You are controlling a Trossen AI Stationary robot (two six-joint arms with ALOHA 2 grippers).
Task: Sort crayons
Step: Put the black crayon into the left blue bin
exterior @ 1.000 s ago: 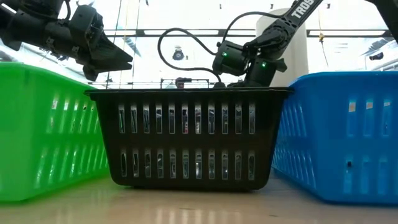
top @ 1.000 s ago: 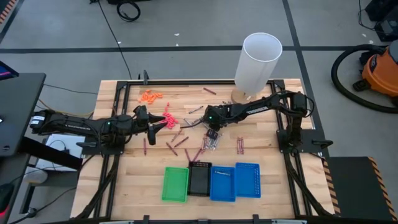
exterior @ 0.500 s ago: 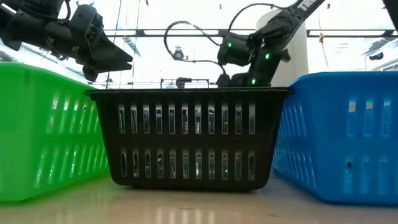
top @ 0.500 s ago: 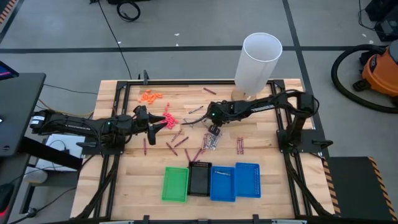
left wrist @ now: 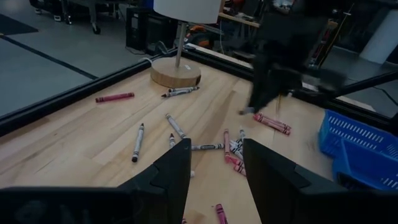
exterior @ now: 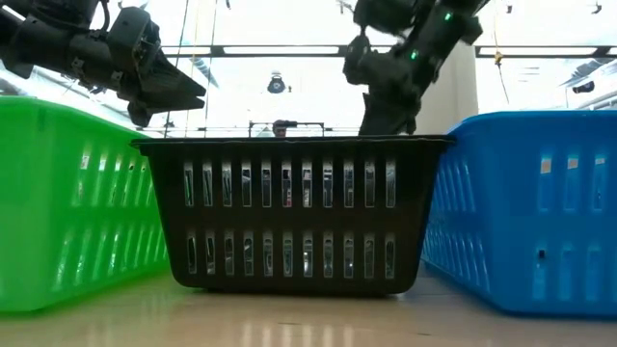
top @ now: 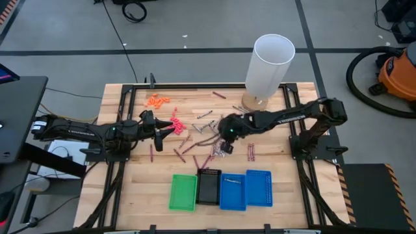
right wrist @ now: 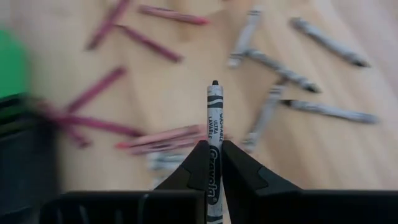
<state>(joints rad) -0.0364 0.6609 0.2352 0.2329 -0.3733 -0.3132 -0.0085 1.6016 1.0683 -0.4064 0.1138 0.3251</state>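
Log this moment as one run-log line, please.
right gripper: shut on grey crayon, lifted above scattered crayons | left gripper: open, hovering | trays: near edge

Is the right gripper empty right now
No, the right gripper is shut on a grey crayon that sticks out between its fingers in the right wrist view.

I'm seeing grey floor (top: 195,26) crossed by dark tape lines around the wooden table (top: 273,172). An orange shop vacuum (top: 398,75) sits upper right, a black cable (top: 134,11) coils top centre, and a dark desk (top: 18,117) fills the left edge.
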